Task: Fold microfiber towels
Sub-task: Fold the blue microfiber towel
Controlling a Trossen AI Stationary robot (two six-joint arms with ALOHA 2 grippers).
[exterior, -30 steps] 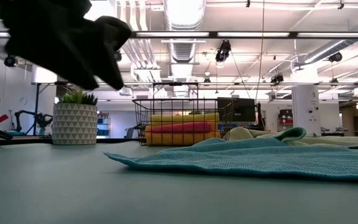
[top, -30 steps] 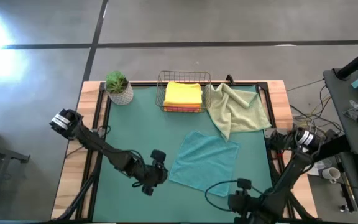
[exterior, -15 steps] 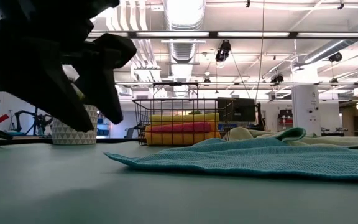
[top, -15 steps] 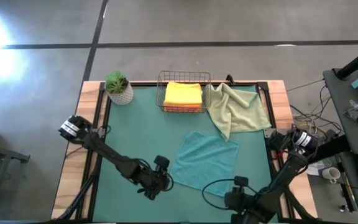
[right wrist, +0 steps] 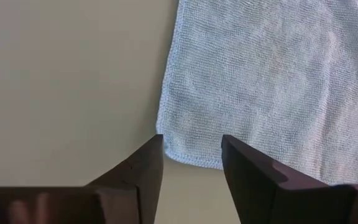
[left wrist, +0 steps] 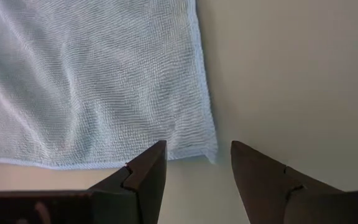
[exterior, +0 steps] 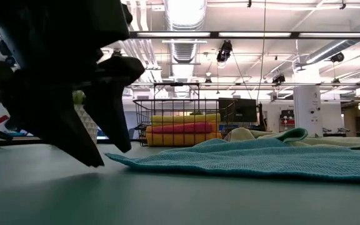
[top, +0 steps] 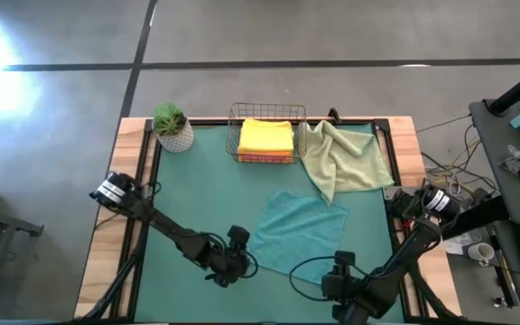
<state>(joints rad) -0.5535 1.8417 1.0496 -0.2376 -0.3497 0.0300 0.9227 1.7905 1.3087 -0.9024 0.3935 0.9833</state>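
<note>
A teal towel (top: pixel 298 232) lies spread flat on the green mat, mid-table. My left gripper (left wrist: pixel 197 155) is open, slanting down over the towel's near left corner (left wrist: pixel 205 149), with one finger on either side of it. My right gripper (right wrist: pixel 191 146) is open too, slanting down just above the towel's near right corner (right wrist: pixel 169 146). In the low view the left gripper (exterior: pixel 99 147) hangs close over the mat beside the towel's edge (exterior: pixel 124 159). A pale sage towel (top: pixel 341 158) lies crumpled at the far right. A yellow towel (top: pixel 265 135) tops the folded stack in the wire basket (top: pixel 233 135).
A potted plant (top: pixel 173 128) stands at the far left corner, next to the wire basket at the far edge. In the low view, yellow and pink folded cloths (exterior: pixel 180 128) show inside the basket. Bare mat (top: pixel 197 190) stretches along the left side.
My left gripper has come down, ending close over the teal towel's near left corner. My right gripper has shifted toward the table's left, to the towel's near right corner. The towels have stayed where they were.
</note>
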